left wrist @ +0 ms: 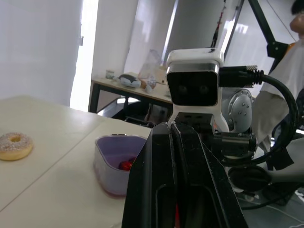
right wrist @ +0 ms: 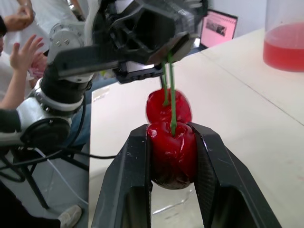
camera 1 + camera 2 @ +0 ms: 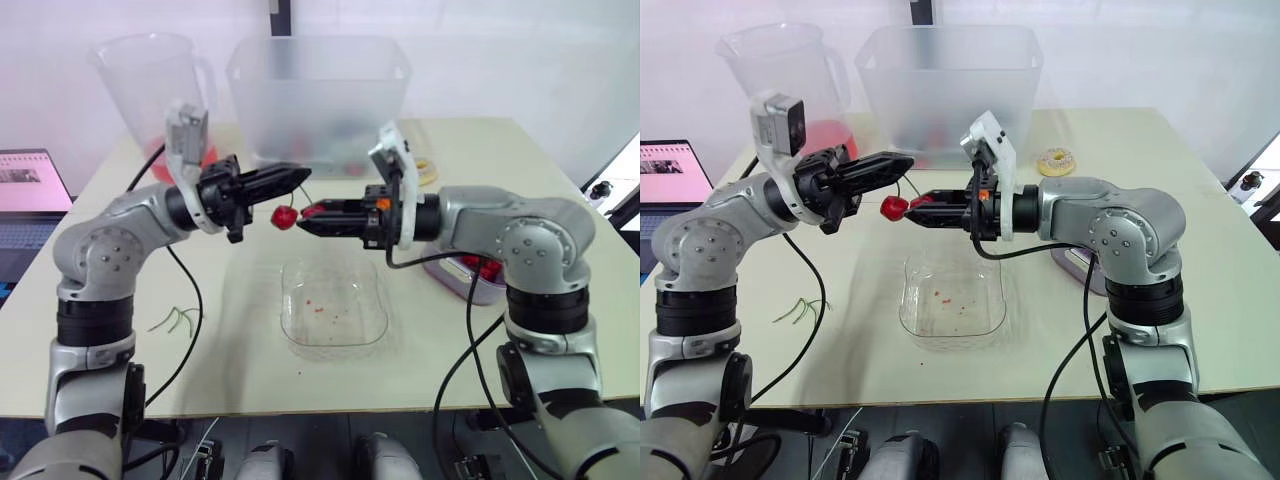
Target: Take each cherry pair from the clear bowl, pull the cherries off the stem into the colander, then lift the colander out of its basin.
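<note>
Over table [image 3: 420,345], left tool [image 3: 303,178] pinches stem [image 2: 171,95]; right tool [image 3: 310,213] clamps one of two cherries [image 2: 172,145].

- I see a clear pitcher [image 3: 150,90] at the upper left of the head view, standing on the table [image 3: 420,370], with red liquid in the bottom of it.
- Just to its right, at top centre, stands a big frosted bin [image 3: 320,95].
- A glazed donut [image 3: 1056,161] lies on the tabletop right of the bin.
- An open laptop [image 3: 30,200] sits at the left edge, off the table.
- My right wrist camera catches a person's raised hand [image 2: 26,50] at its upper left.
</note>
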You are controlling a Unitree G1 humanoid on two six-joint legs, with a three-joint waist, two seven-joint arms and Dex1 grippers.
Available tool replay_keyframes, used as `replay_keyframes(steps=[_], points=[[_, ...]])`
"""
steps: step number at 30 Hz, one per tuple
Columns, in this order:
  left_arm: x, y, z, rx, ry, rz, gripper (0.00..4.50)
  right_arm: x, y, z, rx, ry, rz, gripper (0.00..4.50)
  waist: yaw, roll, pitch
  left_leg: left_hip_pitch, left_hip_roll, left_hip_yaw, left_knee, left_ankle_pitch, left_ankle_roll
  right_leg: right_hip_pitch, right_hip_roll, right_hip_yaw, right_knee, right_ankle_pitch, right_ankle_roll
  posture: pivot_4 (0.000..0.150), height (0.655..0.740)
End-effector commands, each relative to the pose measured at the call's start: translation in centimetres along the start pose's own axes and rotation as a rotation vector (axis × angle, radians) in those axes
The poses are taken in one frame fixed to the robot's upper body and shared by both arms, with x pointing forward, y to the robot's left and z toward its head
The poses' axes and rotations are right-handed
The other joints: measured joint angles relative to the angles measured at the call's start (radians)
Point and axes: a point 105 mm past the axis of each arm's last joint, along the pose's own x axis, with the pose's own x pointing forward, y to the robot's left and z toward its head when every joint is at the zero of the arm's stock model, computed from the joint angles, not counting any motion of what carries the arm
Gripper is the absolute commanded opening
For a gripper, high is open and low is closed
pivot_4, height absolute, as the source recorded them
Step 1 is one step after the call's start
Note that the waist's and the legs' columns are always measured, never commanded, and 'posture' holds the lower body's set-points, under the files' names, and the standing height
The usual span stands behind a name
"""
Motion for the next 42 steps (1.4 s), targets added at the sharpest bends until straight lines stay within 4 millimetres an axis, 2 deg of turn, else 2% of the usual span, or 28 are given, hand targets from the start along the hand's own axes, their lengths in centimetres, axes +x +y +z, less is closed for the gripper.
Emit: replay_keyframes(steps=[1,4,7,11,13,14,15,17,20,23,28,32,36,39,40,42], points=[[-0.2,-0.6,2.0,0.084,-0.05,-0.006,0.0,-0.5,-0.3,-1.9,0.012,0.093,-0.012,0.76,0.001,0.0,0.0,0.0,0.0,0.0,0.0,0.0,0.0,0.0,0.0,0.0,0.0,0.0,0.0,0.15,0.6886],[-0.3,-0.6,1.9,0.086,-0.059,-0.001,0.0,-1.0,-0.7,-2.5,0.014,0.122,-0.028,0.76,0.0,-0.001,0.0,0.0,0.0,0.0,0.0,0.0,0.0,0.0,0.0,0.0,-0.001,0.0,0.0,0.15,0.6886],[-0.3,-0.6,1.8,0.084,-0.072,0.006,0.0,-2.1,-1.2,-2.1,0.019,0.125,-0.051,0.76,0.001,-0.001,0.0,0.0,0.0,0.0,0.0,0.0,0.0,0.0,0.0,0.0,-0.001,0.0,0.0,0.15,0.6886],[-0.3,-0.7,1.5,0.083,-0.077,0.016,0.0,-5.3,-2.8,-0.9,0.012,0.118,-0.143,0.76,0.006,-0.001,0.0,0.0,0.0,0.0,0.0,0.0,0.0,0.0,-0.001,0.0,-0.001,0.0,0.0,0.15,0.6886],[-0.5,-0.7,1.4,0.086,-0.084,0.029,0.0,-9.0,-5.7,-0.4,-0.044,0.159,-0.323,0.76,0.007,-0.001,0.0,0.0,0.0,0.0,0.001,0.0,0.0,0.0,-0.001,0.0,-0.002,0.0,0.0,0.15,0.6886],[-0.6,-0.6,1.4,0.089,-0.089,0.041,0.0,-11.9,-7.6,-0.6,-0.089,0.215,-0.457,0.76,0.005,-0.001,0.0,0.0,-0.001,0.0,0.001,0.0,0.0,0.0,-0.001,0.0,-0.002,0.0,0.0,0.15,0.6886],[-0.7,-0.3,1.4,0.096,-0.092,0.058,0.0,-14.6,-9.2,-1.3,-0.125,0.289,-0.571,0.76,0.007,-0.001,0.001,0.0,0.0,0.0,0.001,0.0,0.0,0.0,-0.001,0.0,-0.002,0.0,0.0,0.15,0.6886],[-0.8,0.1,1.4,0.106,-0.099,0.083,0.0,-18.1,-10.8,-3.1,-0.147,0.407,-0.671,0.76,0.02,-0.002,0.001,0.0,-0.001,0.001,0.001,0.0,0.001,0.0,-0.001,0.001,-0.003,0.0,0.0,0.15,0.6886],[-0.6,0.4,1.0,0.116,-0.087,0.093,0.0,-19.9,-12.5,-5.8,-0.156,0.498,-0.715,0.76,0.017,-0.003,0.001,0.0,0.0,0.002,0.001,-0.001,0.001,0.0,-0.001,0.001,-0.003,0.0,0.0,0.15,0.6886],[-0.5,0.4,0.8,0.122,-0.084,0.093,0.0,-20.3,-13.4,-7.5,-0.141,0.523,-0.728,0.76,0.005,-0.003,0.001,0.002,0.001,0.004,0.001,0.0,0.001,0.0,0.0,0.002,-0.001,0.0,0.0,0.15,0.6886],[-0.5,0.2,0.7,0.123,-0.087,0.098,0.0,-20.7,-14.5,-9.0,-0.14,0.538,-0.755,0.76,0.002,-0.002,0.002,0.0,0.001,0.004,0.0,0.0,0.0,-0.002,0.0,0.001,-0.002,0.0,0.0,0.15,0.6886],[-0.4,0.1,0.7,0.122,-0.09,0.101,0.0,-20.7,-14.9,-8.6,-0.14,0.508,-0.769,2.54,0.004,-0.002,0.002,0.0,0.001,0.003,0.001,0.0,0.0,-0.001,-0.001,0.001,-0.002,0.0,0.0,0.15,0.6886],[-0.3,0.1,0.8,0.12,-0.097,0.112,0.0,-20.9,-15.2,-6.7,-0.183,0.479,-0.794,4.46,0.004,-0.002,0.002,0.0,0.001,0.003,0.002,0.0,0.0,0.0,-0.001,0.001,-0.002,0.0,0.0,0.15,0.6886],[-0.3,0.3,1.1,0.119,-0.109,0.12,0.0,-21.2,-14.4,-4.4,-0.253,0.503,-0.774,4.46,0.005,-0.002,0.002,0.0,0.001,0.003,0.002,0.0,0.0,0.0,-0.001,0.001,-0.002,0.0,0.0,0.15,0.6886],[-0.4,0.4,1.4,0.116,-0.12,0.122,0.0,-21.0,-14.0,-2.9,-0.283,0.484,-0.762,4.46,0.006,-0.002,0.002,0.0,0.001,0.003,0.002,0.0,0.0,0.0,-0.001,0.001,-0.002,0.0,0.0,0.15,0.6886],[-0.4,0.5,1.9,0.113,-0.133,0.122,0.0,-19.7,-12.5,-0.4,-0.303,0.411,-0.678,4.46,0.004,-0.001,0.002,0.0,0.001,0.003,0.002,0.0,0.0,0.0,-0.001,0.001,-0.002,0.0,0.0,0.15,0.6886]])
